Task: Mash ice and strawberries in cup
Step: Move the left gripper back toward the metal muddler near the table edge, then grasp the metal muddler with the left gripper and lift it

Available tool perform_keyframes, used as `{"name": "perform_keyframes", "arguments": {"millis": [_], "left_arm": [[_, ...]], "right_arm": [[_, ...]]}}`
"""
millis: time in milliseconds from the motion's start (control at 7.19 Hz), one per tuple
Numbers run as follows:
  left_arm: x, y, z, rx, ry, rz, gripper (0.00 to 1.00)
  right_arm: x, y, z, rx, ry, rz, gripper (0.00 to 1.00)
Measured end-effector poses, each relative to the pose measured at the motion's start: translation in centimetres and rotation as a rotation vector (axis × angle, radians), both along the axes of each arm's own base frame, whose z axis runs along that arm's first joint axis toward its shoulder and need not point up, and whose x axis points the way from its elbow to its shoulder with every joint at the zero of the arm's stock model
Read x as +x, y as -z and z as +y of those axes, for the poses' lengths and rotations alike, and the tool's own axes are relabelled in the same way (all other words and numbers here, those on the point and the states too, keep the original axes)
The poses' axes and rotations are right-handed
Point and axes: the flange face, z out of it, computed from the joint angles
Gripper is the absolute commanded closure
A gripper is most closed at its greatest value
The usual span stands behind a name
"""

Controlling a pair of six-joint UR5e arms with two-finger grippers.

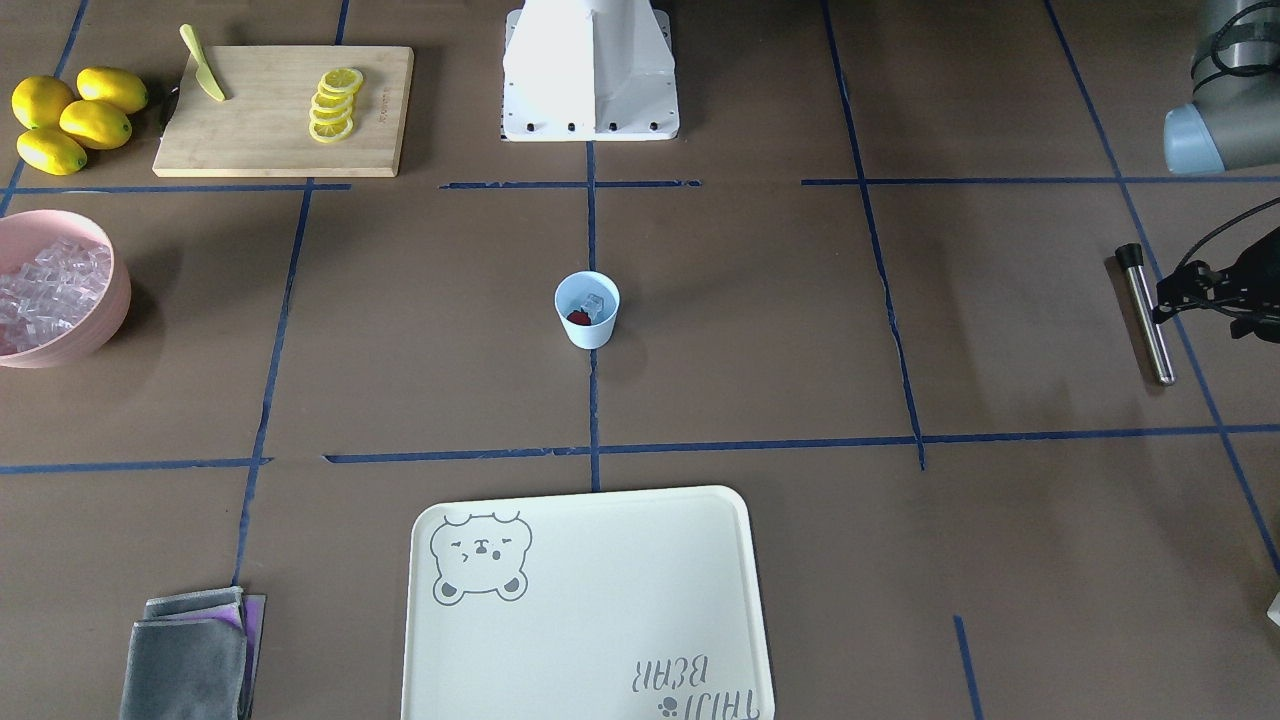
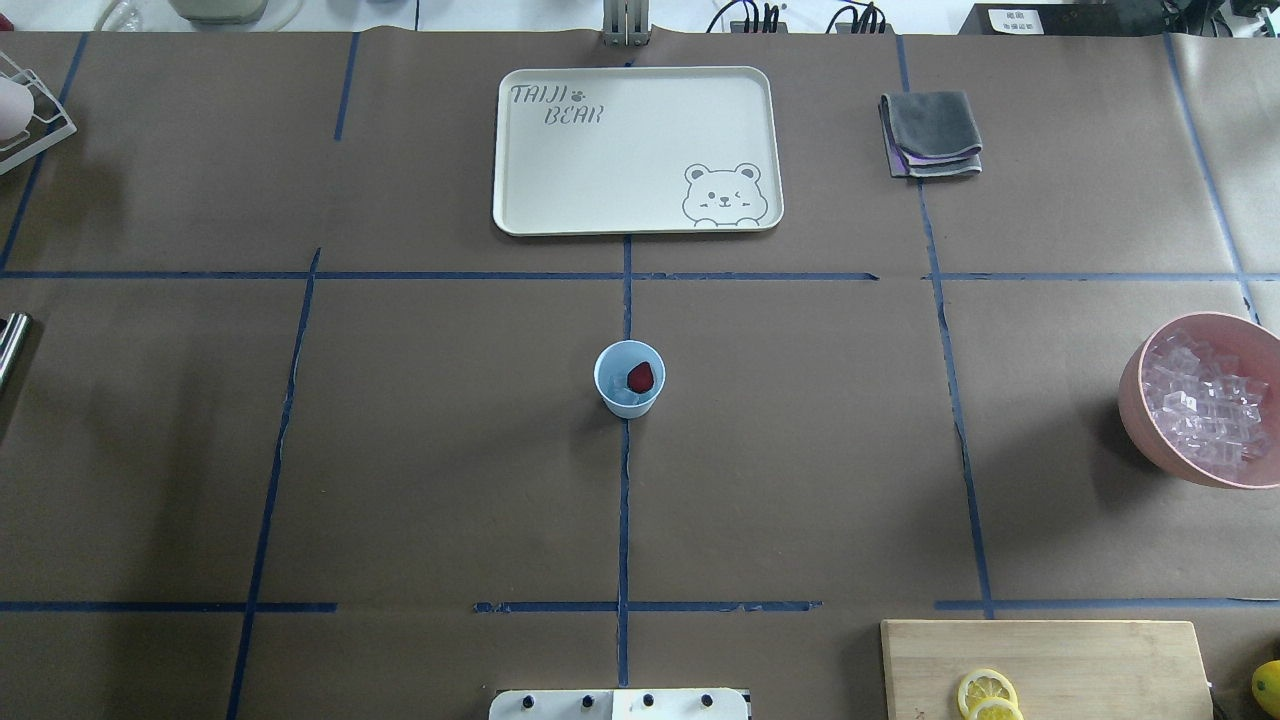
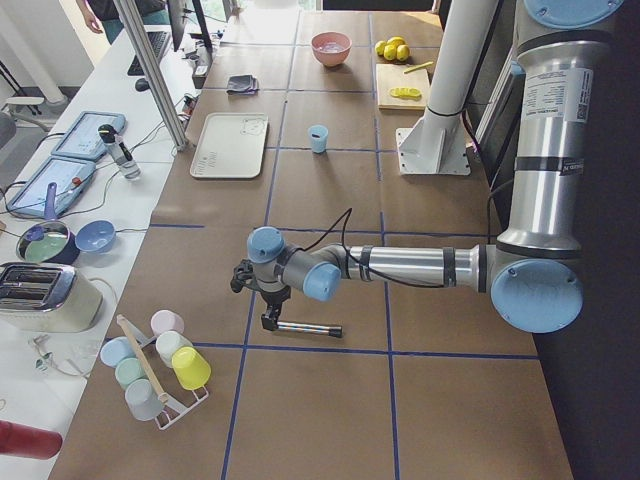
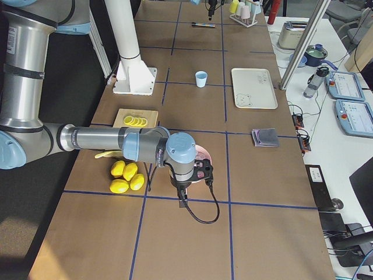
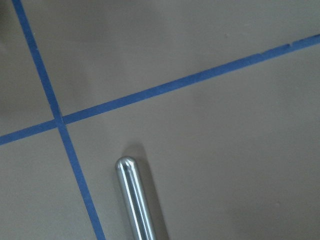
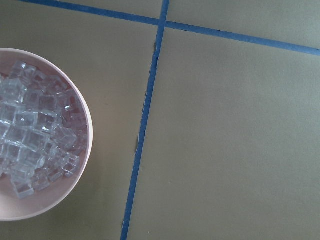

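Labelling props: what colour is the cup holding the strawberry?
Light blue cup; clearest in the overhead exterior view.

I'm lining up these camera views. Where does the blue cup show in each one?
Front-facing: cup at centre.
Overhead: cup at centre.
Exterior left: cup upper middle.
Exterior right: cup upper middle.
Left wrist: absent.
Right wrist: absent.
Landmark: bear tray, near it in all four exterior views.

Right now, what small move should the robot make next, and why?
Probably lower the left gripper onto the metal rod and close on it. The cup already holds the strawberry and ice, so nothing needs adding. The rod, the likely mashing tool, lies flat on the table close by that gripper. Whether the jaws are open, I cannot tell.
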Motion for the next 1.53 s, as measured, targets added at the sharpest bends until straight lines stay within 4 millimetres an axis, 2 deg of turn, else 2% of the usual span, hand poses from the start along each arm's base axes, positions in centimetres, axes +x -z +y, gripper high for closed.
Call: {"name": "perform_keyframes", "arguments": {"millis": [139, 278, 556, 1251, 1530], "left_arm": [[0.0, -1.7, 0.2, -0.018, 0.064, 0.022, 0.0], [0.0, -2.4, 0.3, -0.037, 0.11, 0.037, 0.0], [0.6, -2.6, 0.4, -0.055, 0.135, 0.044, 0.0], [3.9, -2.9, 1.2, -0.06, 0.074, 0.035, 0.0], [4.5, -3.4, 1.5, -0.066, 0.061, 0.03, 0.04]], "right_arm": [[0.0, 0.0, 0.0, 0.0, 0.0, 0.0, 0.0], [0.0, 0.0, 0.0, 0.0, 0.0, 0.0, 0.0], [0.0, 0.0, 0.0, 0.0, -0.001, 0.0, 0.0], [0.0, -0.1, 0.1, -0.003, -0.001, 0.0, 0.0], [0.0, -0.1, 0.1, -0.002, -0.001, 0.0, 0.0]]}}
